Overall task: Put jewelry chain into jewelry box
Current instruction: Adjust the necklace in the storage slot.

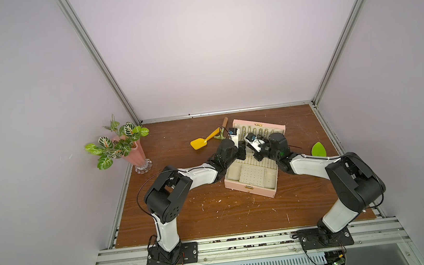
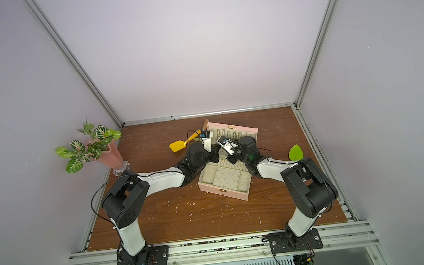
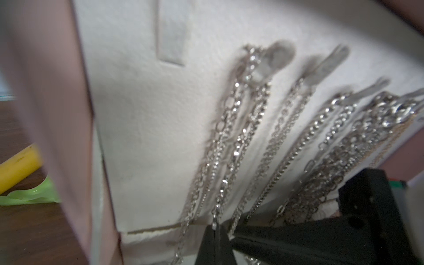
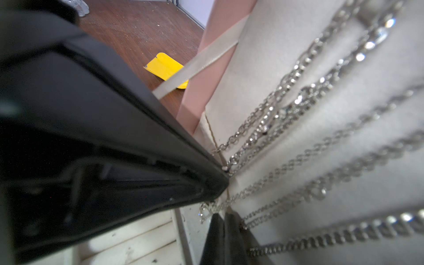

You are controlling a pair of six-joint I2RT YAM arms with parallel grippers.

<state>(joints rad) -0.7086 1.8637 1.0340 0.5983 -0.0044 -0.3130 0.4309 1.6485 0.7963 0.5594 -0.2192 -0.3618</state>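
The chain [image 3: 231,156] is thin, silver and shiny. It hangs from a hook [image 3: 280,55] on the inside of the lid [image 3: 149,114] of the open box [image 1: 264,192]. It runs straight up and down the lid. Its low end goes right into the left gripper [image 3: 215,238], so the chain lies just above those jaws. They are pressed together and look like they pinch it. The left arm is the nearer one. The right gripper [image 4: 226,229] is just beside, jaws pressed together too; I cannot tell if it holds anything. More chains [image 3: 344,149] hang close by and could get caught.
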